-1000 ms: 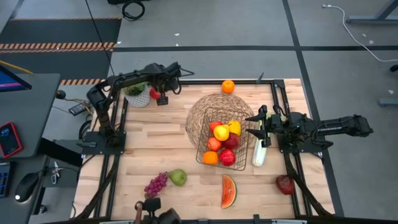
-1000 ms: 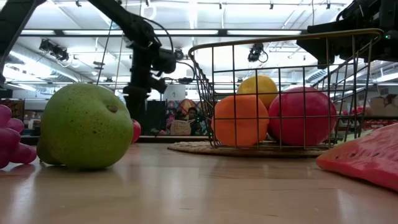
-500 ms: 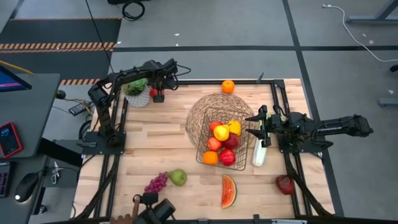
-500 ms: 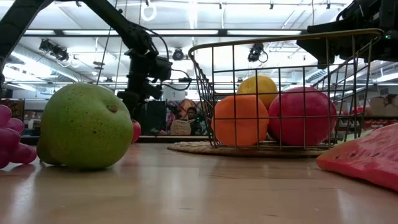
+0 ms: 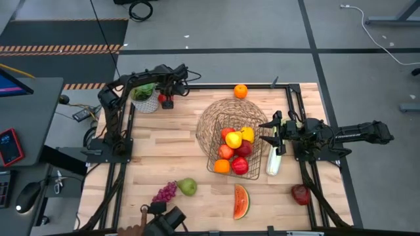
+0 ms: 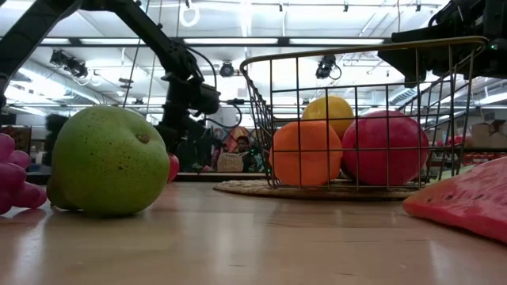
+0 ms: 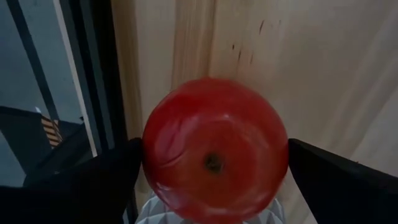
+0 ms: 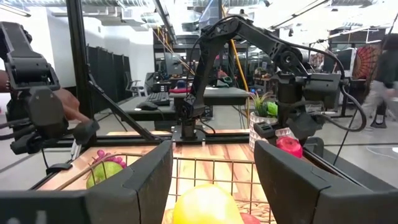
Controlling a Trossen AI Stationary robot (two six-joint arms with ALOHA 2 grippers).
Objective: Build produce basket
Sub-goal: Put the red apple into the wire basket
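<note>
Red apple (image 7: pixel 214 149) at table's 11 o'clock: your left gripper (image 5: pixel 168 99) just dropped over it, jaws wide, nothing held. Right gripper (image 5: pixel 270 134) part open, empty, above basket's right edge. Grab next.

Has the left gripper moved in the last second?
Yes. The left gripper, open around a red apple, has shifted toward the plant pot.
</note>
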